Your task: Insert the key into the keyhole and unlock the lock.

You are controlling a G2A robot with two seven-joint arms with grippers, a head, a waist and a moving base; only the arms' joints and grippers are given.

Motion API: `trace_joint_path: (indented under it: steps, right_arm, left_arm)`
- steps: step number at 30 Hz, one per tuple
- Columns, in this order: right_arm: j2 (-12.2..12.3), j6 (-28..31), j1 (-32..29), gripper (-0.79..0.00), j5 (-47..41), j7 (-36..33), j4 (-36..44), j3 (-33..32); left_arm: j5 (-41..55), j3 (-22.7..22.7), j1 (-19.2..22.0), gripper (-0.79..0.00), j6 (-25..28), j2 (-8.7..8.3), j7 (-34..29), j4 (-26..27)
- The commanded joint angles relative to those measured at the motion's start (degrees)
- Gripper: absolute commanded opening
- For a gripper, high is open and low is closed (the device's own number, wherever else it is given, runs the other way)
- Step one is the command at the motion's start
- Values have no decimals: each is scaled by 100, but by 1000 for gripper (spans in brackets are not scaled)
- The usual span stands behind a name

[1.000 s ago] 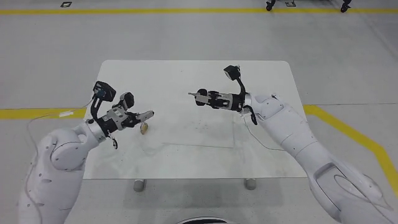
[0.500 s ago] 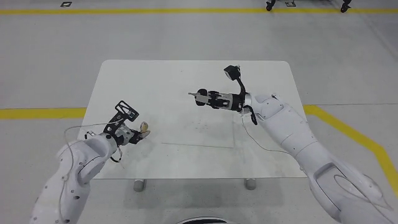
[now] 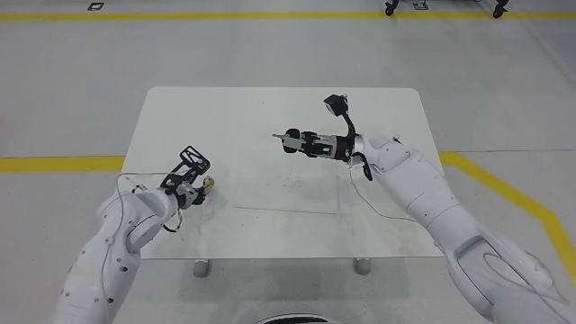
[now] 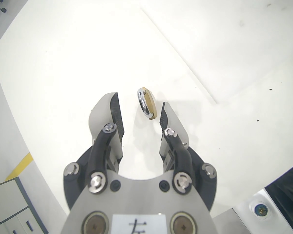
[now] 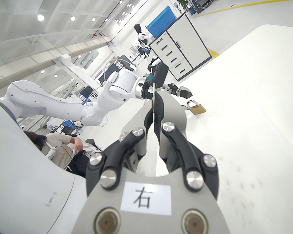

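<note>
One white counter carries the brass lock close to its left edge, open surface stretching from the lock to the right. Left pincer is released, fingers either side of the lock; right pincer, well apart from the lock, is clenched on the key. Right wrist view shows the lock's shackle, left wrist view its narrow edge.

left hand angled downward, fingers spread apart; right hand held out level, fingers pressed together.
</note>
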State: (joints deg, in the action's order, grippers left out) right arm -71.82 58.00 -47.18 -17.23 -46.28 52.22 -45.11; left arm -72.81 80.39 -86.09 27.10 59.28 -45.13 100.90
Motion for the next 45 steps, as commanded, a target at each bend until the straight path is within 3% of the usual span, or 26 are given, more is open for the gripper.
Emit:
trace_joint_path:
  steps: [1,5,6,7,15,18,21,24,28,32,34,40,45]
  right_arm:
    - [0,0,0,-785,0,0,0,0]
    - [0,0,0,-785,0,0,0,0]
    - [0,0,0,-785,0,0,0,0]
    - [0,0,0,-785,0,0,0,0]
    - [0,0,0,-785,0,0,0,0]
    - [0,0,0,-785,0,0,0,0]
    - [0,0,0,-785,0,0,0,0]
    - [0,0,0,-785,0,0,0,0]
    - [0,0,0,-785,0,0,0,0]
    - [0,0,0,-785,0,0,0,0]
    - [0,0,0,-785,0,0,0,0]
    - [-6,-149,-41,-785,-33,145,39,-19]
    - [-165,-814,-41,-785,-204,859,262,80]
  left_arm:
    - [-10,-80,72,-477,-6,8,-32,-68]
    - [-20,-198,195,-545,-53,21,-75,-177]
    - [5,-211,209,-637,-41,22,-84,-179]
    - [50,-213,210,-785,-5,20,-95,-172]
    - [178,-110,124,-785,89,-12,-165,-68]
    - [608,20,117,-785,45,-5,185,-81]
    - [1947,371,121,-785,347,-1,734,-258]
    - [4296,756,172,-785,1009,-6,1015,-754]
    - [6984,878,551,-785,1438,-74,43,-1495]
    - [8480,738,1075,-785,1378,-126,-1086,-2042]
    - [8670,681,1266,-785,1558,-147,-1466,-2196]
    - [8670,681,1266,-785,1558,-147,-1466,-2196]
    - [9397,323,1238,-785,987,-89,-1333,-2072]
